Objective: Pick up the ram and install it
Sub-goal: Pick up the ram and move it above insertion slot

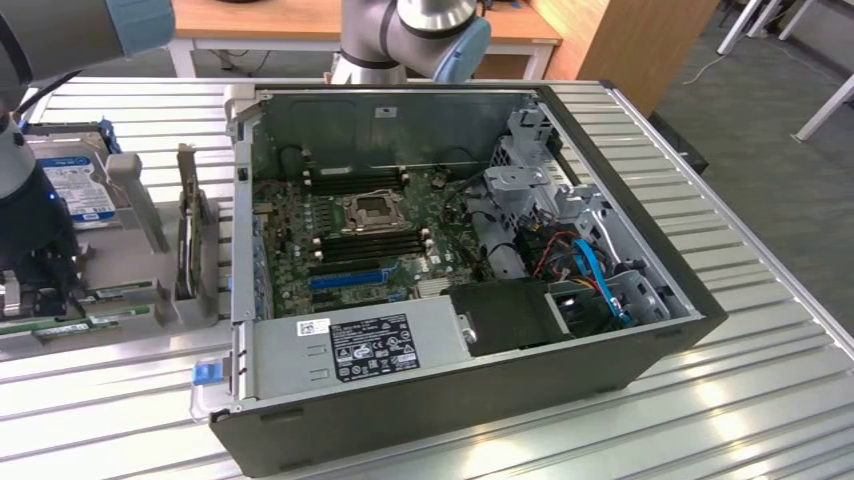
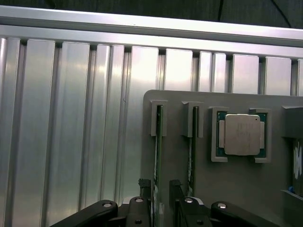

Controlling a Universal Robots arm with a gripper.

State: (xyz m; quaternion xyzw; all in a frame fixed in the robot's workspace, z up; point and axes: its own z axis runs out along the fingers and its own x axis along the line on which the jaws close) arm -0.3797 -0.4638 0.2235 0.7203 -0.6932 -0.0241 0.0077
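A ribbed metal table (image 1: pixel 747 400) shines with pale reflections. Behind it stands a wooden desk (image 1: pixel 267 20) beside a tall wooden panel (image 1: pixel 641 40); grey floor (image 1: pixel 774 170) and slanted white legs (image 1: pixel 825 100) lie toward the exterior view's right

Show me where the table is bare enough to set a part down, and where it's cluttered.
Free: ribbed table between the computer case and the table's edge on the exterior view's right, plus the strip before the case. Crowded: the grey holder with two ram sticks, processor and hard drive; the case interior.
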